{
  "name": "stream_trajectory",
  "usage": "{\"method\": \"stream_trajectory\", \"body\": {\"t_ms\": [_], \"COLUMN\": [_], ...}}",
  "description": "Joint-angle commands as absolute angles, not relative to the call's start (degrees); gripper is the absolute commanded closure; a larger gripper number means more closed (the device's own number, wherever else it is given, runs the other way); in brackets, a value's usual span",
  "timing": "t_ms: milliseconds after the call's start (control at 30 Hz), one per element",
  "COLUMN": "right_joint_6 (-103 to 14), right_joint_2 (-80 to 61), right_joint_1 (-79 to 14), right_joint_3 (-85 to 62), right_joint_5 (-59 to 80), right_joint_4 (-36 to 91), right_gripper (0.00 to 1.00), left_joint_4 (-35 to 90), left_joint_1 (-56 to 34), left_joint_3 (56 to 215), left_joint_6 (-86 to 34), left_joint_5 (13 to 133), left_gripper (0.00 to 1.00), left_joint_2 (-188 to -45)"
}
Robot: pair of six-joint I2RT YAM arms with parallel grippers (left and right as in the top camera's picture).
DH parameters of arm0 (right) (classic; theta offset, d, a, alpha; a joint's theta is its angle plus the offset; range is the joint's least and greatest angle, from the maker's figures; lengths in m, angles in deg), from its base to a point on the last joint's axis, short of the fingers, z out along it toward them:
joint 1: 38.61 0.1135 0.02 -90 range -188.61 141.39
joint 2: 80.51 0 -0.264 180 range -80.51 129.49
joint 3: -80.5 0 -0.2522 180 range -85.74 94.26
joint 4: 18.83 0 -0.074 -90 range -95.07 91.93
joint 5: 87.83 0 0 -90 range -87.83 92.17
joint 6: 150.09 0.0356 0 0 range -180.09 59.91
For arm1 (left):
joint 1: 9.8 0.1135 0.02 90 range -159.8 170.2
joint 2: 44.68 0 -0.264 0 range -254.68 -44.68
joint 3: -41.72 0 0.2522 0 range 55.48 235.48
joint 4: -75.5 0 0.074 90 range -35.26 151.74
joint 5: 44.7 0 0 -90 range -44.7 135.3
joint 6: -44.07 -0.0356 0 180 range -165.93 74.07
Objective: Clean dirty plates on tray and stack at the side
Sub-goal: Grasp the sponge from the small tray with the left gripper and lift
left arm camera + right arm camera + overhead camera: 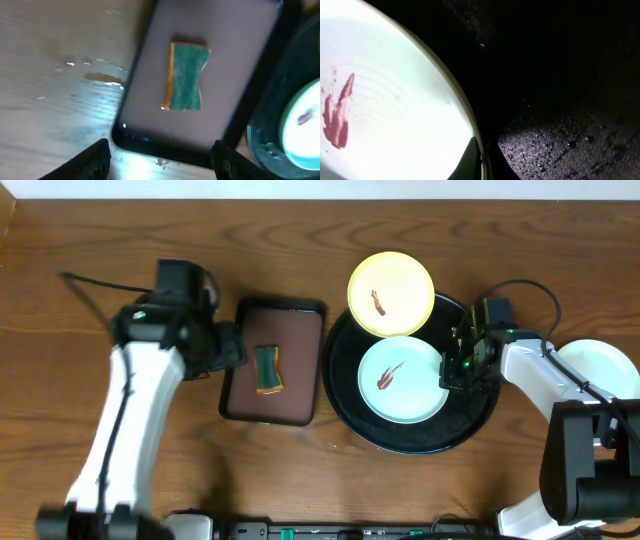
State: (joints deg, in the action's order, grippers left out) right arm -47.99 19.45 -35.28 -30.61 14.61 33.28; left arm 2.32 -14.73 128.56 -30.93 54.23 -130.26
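Note:
On the round black tray (470, 425) lies a pale mint plate (402, 378) with a red-brown smear at its centre. My right gripper (456, 370) is shut on that plate's right rim; in the right wrist view the rim (465, 115) runs between the two fingertips (470, 162). A yellow plate (391, 293), also smeared, rests on the tray's far rim. Another mint plate (600, 365) lies on the table right of the tray, with no smear showing. My left gripper (160, 165) hangs open over the left edge of the brown tray, holding nothing.
A green and orange sponge (268, 370) (186, 76) lies on the rectangular dark-brown tray (290, 330) left of the black tray. Wet patches (100, 77) shine on the wooden table (80, 240). The black tray's floor (560, 140) is beaded with water drops.

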Motion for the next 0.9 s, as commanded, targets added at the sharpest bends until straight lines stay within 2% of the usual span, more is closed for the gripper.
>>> {"method": "stream_trajectory", "body": {"t_ms": [0, 67, 133, 267, 433, 467, 533, 700, 767, 800, 867], "right_joint_6": [-49.65, -49.63, -49.65, -49.65, -49.67, -49.65, -49.67, -49.67, -49.67, -49.67, -49.67], "right_joint_2": [20.00, 20.00, 20.00, 20.00, 20.00, 20.00, 20.00, 20.00, 20.00, 20.00, 20.00], "right_joint_1": [-35.89, -35.89, -35.89, -35.89, -35.89, -35.89, -35.89, -35.89, -35.89, -35.89, -35.89], "right_joint_3": [-31.15, -31.15, -31.15, -31.15, -31.15, -31.15, -31.15, -31.15, -31.15, -31.15, -31.15], "right_joint_5": [11.01, 11.01, 11.01, 11.01, 11.01, 11.01, 11.01, 11.01, 11.01, 11.01, 11.01], "right_joint_4": [33.38, 33.56, 33.56, 33.95, 34.13, 34.15, 34.15, 34.15, 34.17, 34.17, 34.15], "right_gripper": [0.99, 0.99, 0.99, 0.99, 0.99, 0.99, 0.99, 0.99, 0.99, 0.99, 0.99], "left_joint_4": [4.81, 7.74, 9.67, 13.21, 17.29, 16.99, 16.07, 11.11, 11.09, 11.13, 10.98], "left_joint_1": [-18.66, -20.59, -21.81, -22.20, -22.23, -22.20, -22.12, -21.33, -21.35, -21.35, -21.42], "left_joint_3": [127.27, 127.27, 127.27, 127.27, 127.27, 127.27, 127.36, 129.98, 130.09, 130.09, 130.09], "left_joint_6": [-30.60, -30.29, -25.22, -21.00, -28.22, -28.59, -28.57, -28.52, -28.54, -28.54, -28.52], "left_joint_5": [54.93, 54.63, 49.45, 46.61, 57.14, 57.99, 57.93, 57.71, 57.71, 57.66, 57.73], "left_gripper": [0.38, 0.48, 0.69, 0.71, 0.69, 0.72, 0.92, 0.93, 0.86, 0.76, 0.62], "left_joint_2": [-137.95, -142.63, -146.98, -153.75, -160.27, -160.81, -160.70, -155.46, -152.44, -151.11, -149.67]}}
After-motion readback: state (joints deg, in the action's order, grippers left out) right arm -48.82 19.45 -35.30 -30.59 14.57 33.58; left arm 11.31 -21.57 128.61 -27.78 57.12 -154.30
